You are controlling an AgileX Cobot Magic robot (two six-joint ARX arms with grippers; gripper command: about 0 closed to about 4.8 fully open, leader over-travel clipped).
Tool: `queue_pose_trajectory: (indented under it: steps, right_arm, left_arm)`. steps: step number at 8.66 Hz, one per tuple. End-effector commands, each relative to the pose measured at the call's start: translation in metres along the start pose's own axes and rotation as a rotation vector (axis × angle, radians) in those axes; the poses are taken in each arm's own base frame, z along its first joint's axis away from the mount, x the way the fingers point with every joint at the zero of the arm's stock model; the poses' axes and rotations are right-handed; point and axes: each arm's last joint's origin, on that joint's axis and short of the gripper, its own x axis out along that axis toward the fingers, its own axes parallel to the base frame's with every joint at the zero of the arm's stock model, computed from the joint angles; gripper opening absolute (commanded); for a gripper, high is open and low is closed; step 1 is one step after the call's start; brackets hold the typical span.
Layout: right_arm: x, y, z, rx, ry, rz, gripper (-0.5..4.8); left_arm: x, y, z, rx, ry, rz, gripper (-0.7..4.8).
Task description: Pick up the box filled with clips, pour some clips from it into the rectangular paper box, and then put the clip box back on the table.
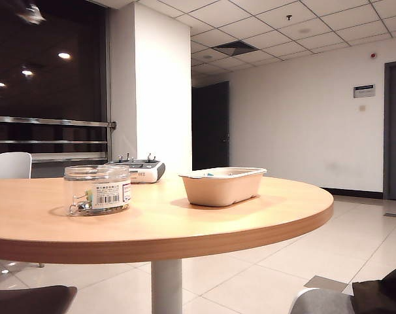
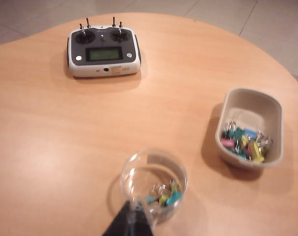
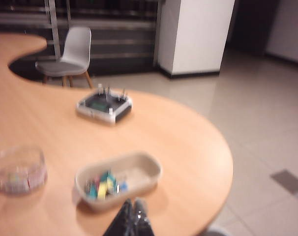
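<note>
In the exterior view, the box filled with clips (image 1: 97, 190) is seen standing upright on the table (image 1: 185, 226), well apart from the rectangular paper box (image 1: 222, 186); a grey-white remote control (image 1: 140, 171) lies behind them. Only the left gripper appears in this view, blurred at the top left edge.

In the left wrist view, the jar is seen from above, open-topped, with a few clips (image 2: 163, 194) left at its bottom, while a heap of mixed-colour clips lies in one end of the paper box (image 2: 252, 129). The left gripper (image 2: 130, 223) is seen with its dark fingers drawn together and nothing between them — it hangs above the jar's near rim, apparently clear of it.

In the right wrist view, which is blurred, the right gripper (image 3: 133, 220) is likewise seen closed and empty, above the table edge just beside the paper box (image 3: 118, 179); the jar (image 3: 18, 169) stands further off.

The pouring and the setting-down are judged complete — the closing step is in hand. Little more is called for than keeping both arms clear of the jar and tray.
</note>
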Motion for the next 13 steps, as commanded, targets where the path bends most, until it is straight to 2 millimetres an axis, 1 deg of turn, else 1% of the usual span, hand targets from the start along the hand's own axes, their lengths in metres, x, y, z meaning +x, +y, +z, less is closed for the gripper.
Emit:
queue_pose_trajectory:
  steps: [1, 2, 3, 4, 5, 7, 8, 9, 10, 13]
  right_arm:
    - [-0.017, 0.002, -0.047, 0.010, -0.014, -0.078, -0.01]
    - [-0.024, 0.002, -0.075, 0.011, -0.005, -0.133, -0.01]
    - [-0.032, 0.005, -0.113, 0.017, 0.072, -0.131, 0.00]
    - [-0.032, 0.005, -0.115, 0.019, 0.095, -0.130, 0.00]
    - [-0.034, 0.005, -0.125, 0.028, 0.193, -0.128, 0.00]
    - [-0.034, 0.005, -0.125, 0.027, 0.194, -0.128, 0.00]
    - [-0.034, 0.005, -0.125, 0.027, 0.194, -0.128, 0.00]
    - [-0.034, 0.005, -0.125, 0.027, 0.194, -0.128, 0.00]
    - [-0.034, 0.005, -0.125, 0.028, 0.194, -0.128, 0.00]
    - [-0.034, 0.005, -0.125, 0.027, 0.194, -0.127, 0.00]
  left_arm:
    - [-0.027, -0.001, -0.046, 0.033, -0.097, -0.050, -0.06]
    - [-0.041, -0.001, -0.078, 0.031, -0.175, -0.047, -0.06]
    - [-0.051, 0.000, -0.144, -0.011, -0.273, -0.042, -0.06]
    - [-0.050, -0.001, -0.151, -0.008, -0.268, -0.042, -0.06]
    - [-0.045, 0.001, -0.175, -0.041, -0.254, 0.030, -0.06]
    - [-0.040, 0.001, -0.186, -0.075, -0.321, 0.018, -0.06]
    - [-0.023, 0.028, -0.216, -0.112, -0.286, 0.213, -0.06]
    - [-0.026, 0.036, -0.217, -0.029, -0.268, 0.346, -0.06]
    - [-0.023, 0.027, -0.215, -0.010, -0.269, 0.284, -0.06]
    - [-0.023, 0.026, -0.215, -0.012, -0.271, 0.276, -0.05]
